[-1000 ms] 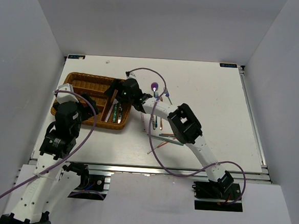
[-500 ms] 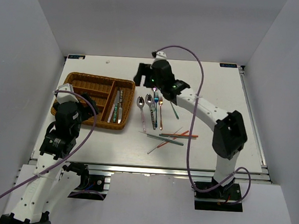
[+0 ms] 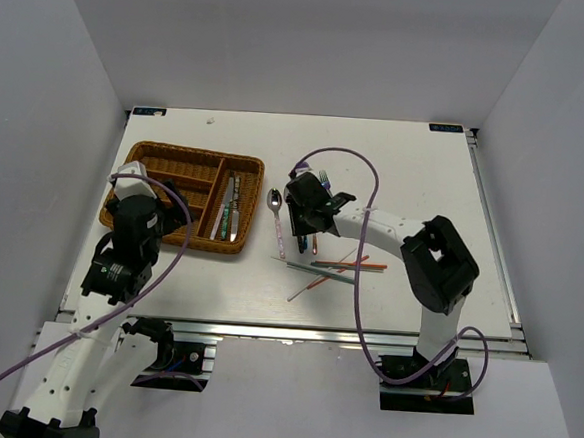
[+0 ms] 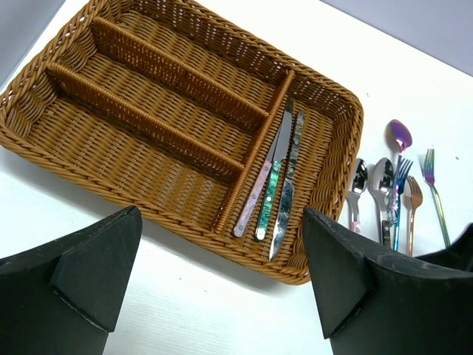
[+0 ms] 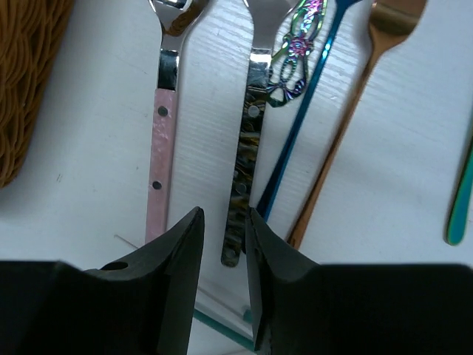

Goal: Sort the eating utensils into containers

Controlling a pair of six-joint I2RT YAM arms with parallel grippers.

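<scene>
Right end effector is down on the bench with its fingers pulled in narrow either side of the very tail of the dark spoon. There's still a sliver of daylight on the 9 o'clock side, so honestly I can't tell if it's actually pinching yet. That's my main worry: it's only got the last bit of handle, so the bowl end could droop or the whole thing could swing out on the lift. The blue fork lies tight against it at 1 o'clock, and I'd guess it gets nudged or dragged along. The copper fork sits just past that, and the pink spoon is at 11 o'clock with a bit more room. The chopsticks are scattered around 5 o'clock, one running close under the fingertips, so it might get snagged too. The tray is off at 9 o'clock, with knives in its right-hand slot. The left end effector hangs over it, fingers wide apart, holding nothing.
</scene>
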